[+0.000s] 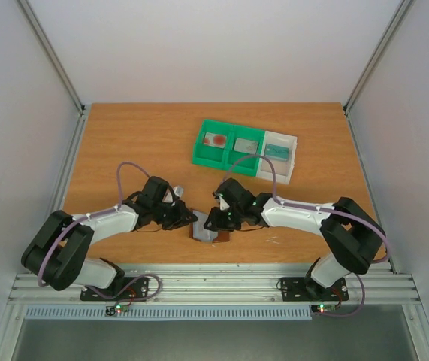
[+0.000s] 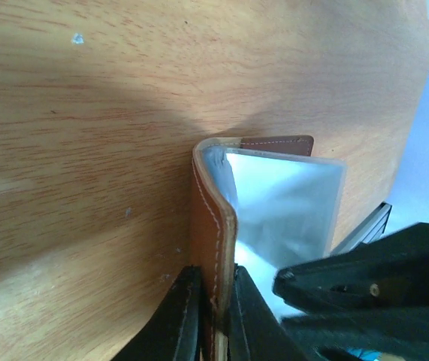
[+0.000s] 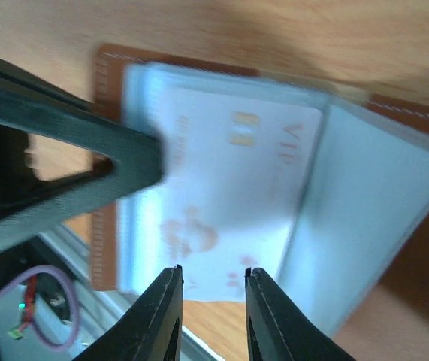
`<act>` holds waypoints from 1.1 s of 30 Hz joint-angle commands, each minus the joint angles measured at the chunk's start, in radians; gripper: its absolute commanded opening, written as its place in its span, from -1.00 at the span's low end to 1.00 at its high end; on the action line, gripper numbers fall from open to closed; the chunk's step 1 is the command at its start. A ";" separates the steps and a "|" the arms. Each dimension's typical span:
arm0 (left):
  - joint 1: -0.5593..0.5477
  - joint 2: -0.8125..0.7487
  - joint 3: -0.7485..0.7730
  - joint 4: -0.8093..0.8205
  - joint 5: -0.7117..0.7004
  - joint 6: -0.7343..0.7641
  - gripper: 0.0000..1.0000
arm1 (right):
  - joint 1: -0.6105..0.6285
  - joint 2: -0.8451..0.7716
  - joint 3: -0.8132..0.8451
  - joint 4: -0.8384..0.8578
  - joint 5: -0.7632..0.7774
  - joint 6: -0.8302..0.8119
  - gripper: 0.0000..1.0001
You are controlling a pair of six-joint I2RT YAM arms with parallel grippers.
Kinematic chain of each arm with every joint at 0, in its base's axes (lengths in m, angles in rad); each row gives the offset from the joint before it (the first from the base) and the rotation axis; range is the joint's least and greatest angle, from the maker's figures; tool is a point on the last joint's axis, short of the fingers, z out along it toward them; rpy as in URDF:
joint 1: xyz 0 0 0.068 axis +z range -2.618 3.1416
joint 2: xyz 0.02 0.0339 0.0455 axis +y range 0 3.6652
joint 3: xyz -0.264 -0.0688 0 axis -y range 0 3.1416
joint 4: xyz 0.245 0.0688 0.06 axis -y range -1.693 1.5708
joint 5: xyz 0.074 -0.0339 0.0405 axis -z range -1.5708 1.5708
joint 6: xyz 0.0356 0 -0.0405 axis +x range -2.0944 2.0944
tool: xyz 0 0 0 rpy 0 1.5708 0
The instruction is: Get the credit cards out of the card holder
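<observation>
Left hand (image 2: 214,282) pinches the card holder (image 2: 205,210) open; right hand (image 3: 212,277), fingers parted, should next grip the card (image 3: 222,173).

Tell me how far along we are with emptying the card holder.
Done: card-like items already lie in all three tray compartments. In hand: left pincer clamps the brown flap of the card holder, holding it open; right pincer, jaws apart, sits at the white VIP card, still pocketed. Left: pulling that card out; more behind it cannot be told.
</observation>
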 commanded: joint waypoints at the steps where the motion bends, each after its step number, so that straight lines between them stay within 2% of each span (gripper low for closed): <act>1: -0.005 -0.006 -0.027 -0.039 -0.056 0.023 -0.82 | -0.013 0.030 -0.055 -0.002 0.033 -0.034 -0.50; 5: -0.005 -0.026 -0.030 -0.107 -0.099 0.043 -0.70 | -0.026 0.032 -0.096 0.052 0.022 -0.038 -0.53; 15: -0.005 -0.082 -0.034 -0.221 -0.194 0.062 -0.57 | -0.040 0.035 -0.145 0.148 -0.004 -0.033 -0.59; 20: -0.005 -0.132 -0.002 -0.317 -0.249 0.062 -0.27 | -0.044 0.039 -0.162 0.190 -0.023 -0.020 -0.61; 23: -0.005 -0.171 0.022 -0.363 -0.260 0.060 -0.17 | -0.044 0.037 -0.170 0.207 -0.039 -0.009 -0.61; 29: -0.005 -0.234 0.048 -0.377 -0.225 0.054 -0.10 | -0.044 0.031 -0.168 0.229 -0.069 0.011 -0.62; 33: -0.006 -0.211 0.031 -0.306 -0.163 0.046 -0.20 | -0.044 0.035 -0.140 0.230 -0.079 0.011 -0.62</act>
